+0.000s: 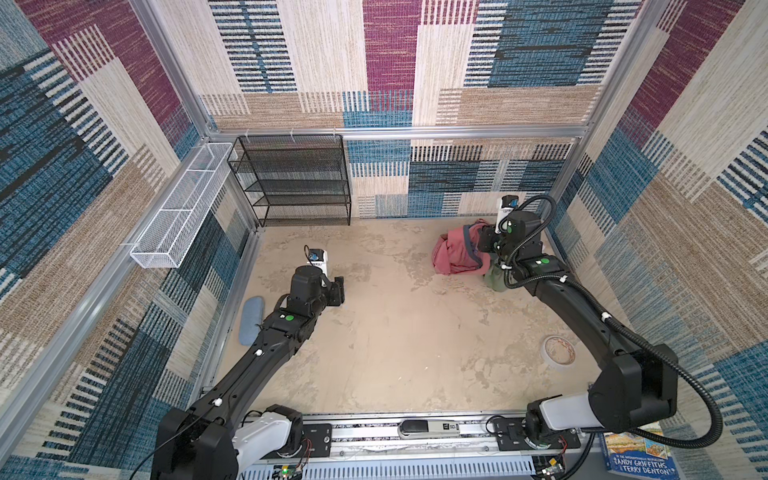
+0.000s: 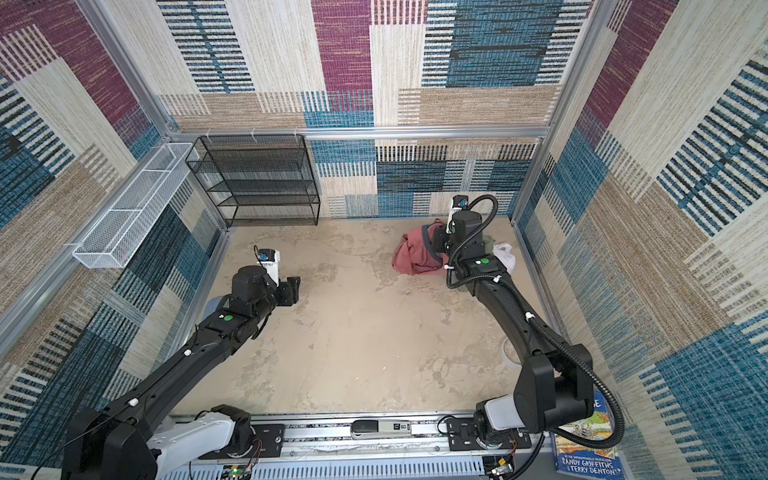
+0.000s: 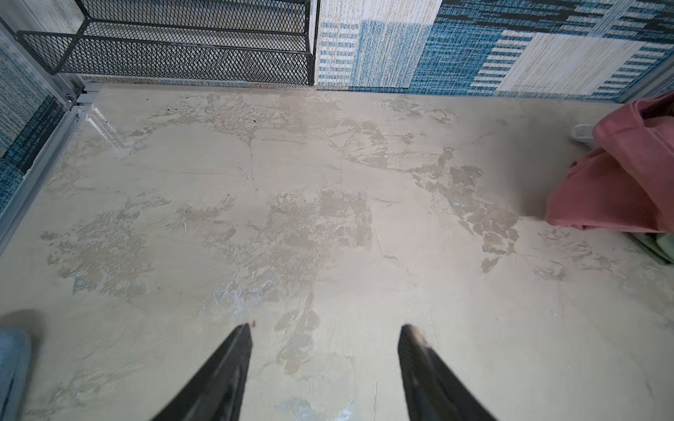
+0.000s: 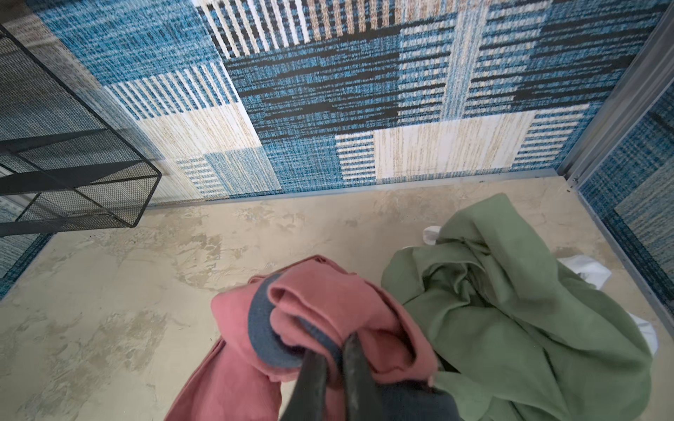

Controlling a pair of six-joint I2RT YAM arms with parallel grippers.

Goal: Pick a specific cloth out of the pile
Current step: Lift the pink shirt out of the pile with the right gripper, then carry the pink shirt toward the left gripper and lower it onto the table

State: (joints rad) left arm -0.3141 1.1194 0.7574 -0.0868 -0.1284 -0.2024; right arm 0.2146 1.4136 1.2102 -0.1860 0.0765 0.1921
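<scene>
Right claw (image 4: 333, 346) clamped on cloth (image 4: 328, 302), olive-green garment (image 4: 510, 310) just beside

The cloth (image 4: 364, 310) is salmon-red with grey-blue trim (image 4: 260, 328), the garment (image 4: 510, 328) olive-green, the table (image 4: 109, 310) mottled beige.

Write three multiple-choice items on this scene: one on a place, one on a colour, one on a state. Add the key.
1. Where on the table does the pile lie?
A. near left corner
B. middle
C. far right corner
2. What colour is the trim on the cloth?
A. yellow
B. grey-blue
C. black
3. How is the right gripper?
A. shut on the cloth
B. open wide
C. shut on nothing

Key: 1 C: both top views show the heap by the far wall, on the right. 2 B: the right wrist view shows a grey-blue band on salmon-red fabric. 3 A: its fingers pinch that fabric.
</scene>
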